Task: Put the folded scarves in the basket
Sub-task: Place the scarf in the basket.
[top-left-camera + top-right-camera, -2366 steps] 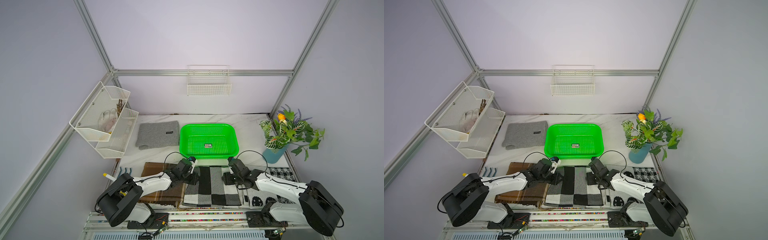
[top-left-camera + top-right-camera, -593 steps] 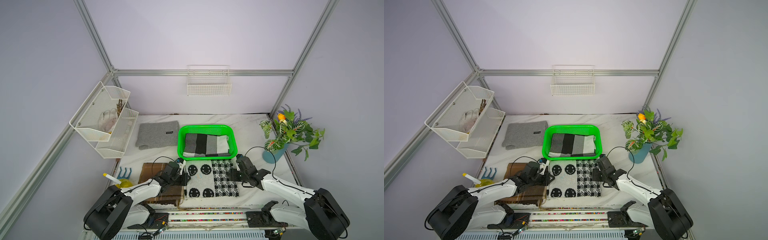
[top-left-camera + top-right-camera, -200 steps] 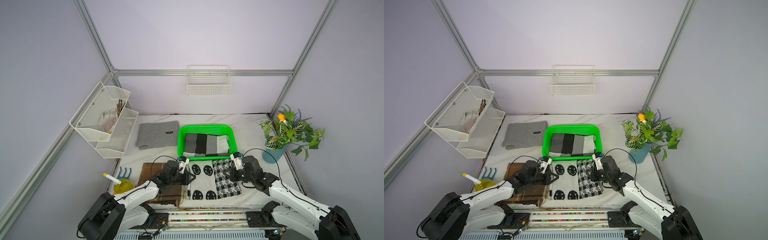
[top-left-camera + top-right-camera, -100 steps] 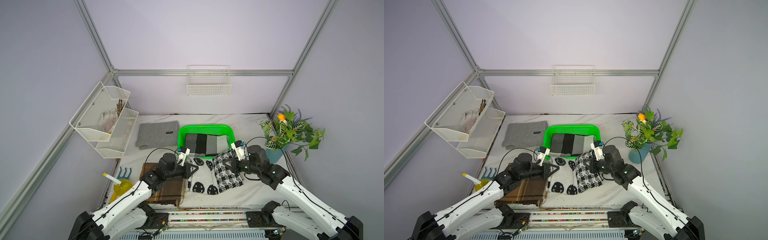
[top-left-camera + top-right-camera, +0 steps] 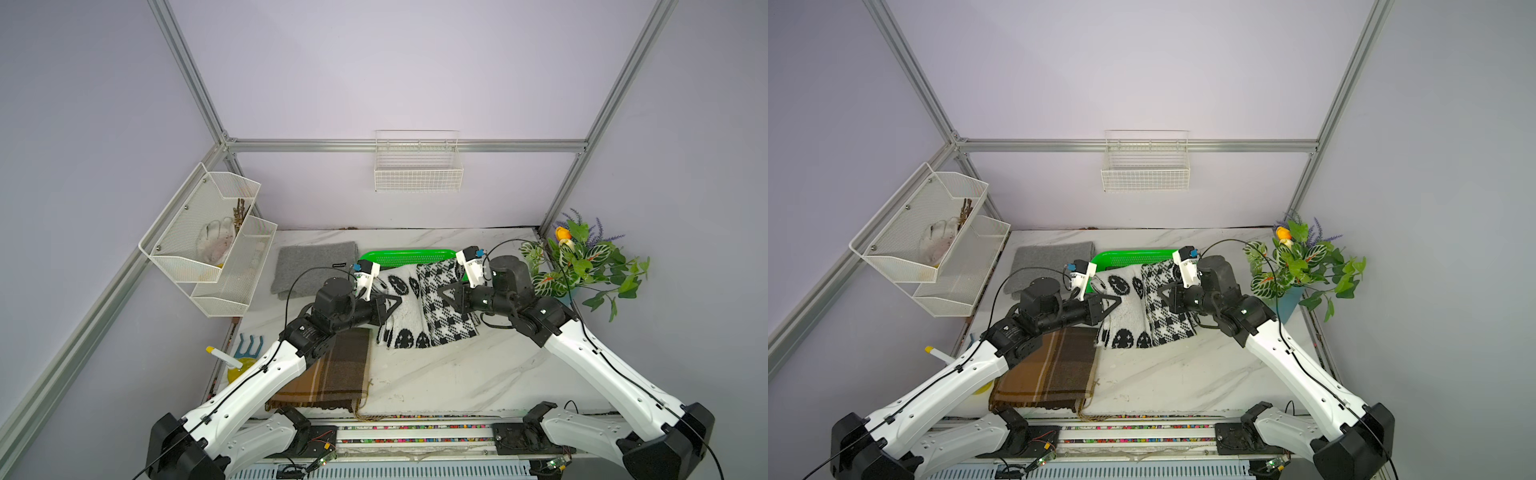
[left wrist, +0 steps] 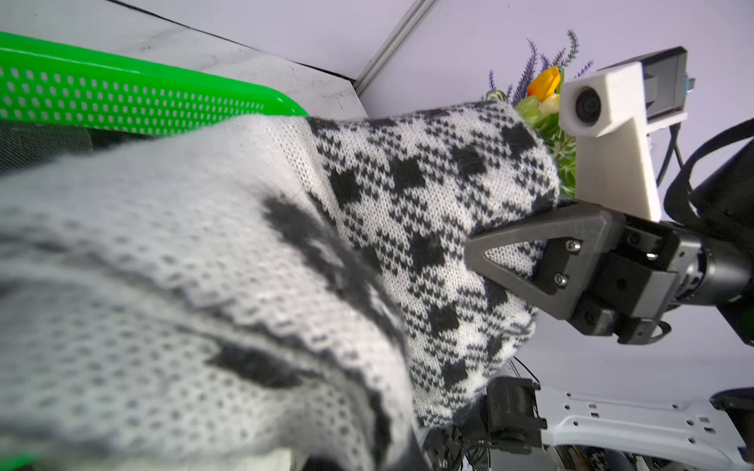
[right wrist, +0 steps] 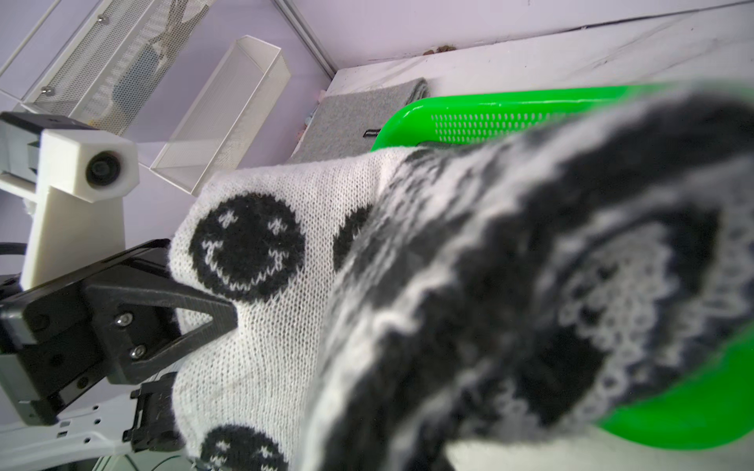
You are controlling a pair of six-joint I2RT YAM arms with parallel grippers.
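Scarf: soft, light knit, likely to sag; left gripper and right gripper each clamped on a side edge, near basket.

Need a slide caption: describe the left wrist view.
The right gripper pinches the black-and-white scarf, held up near the green basket.

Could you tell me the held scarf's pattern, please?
The scarf is black-and-white knit: smiley faces beside checks; clearest in a top view.
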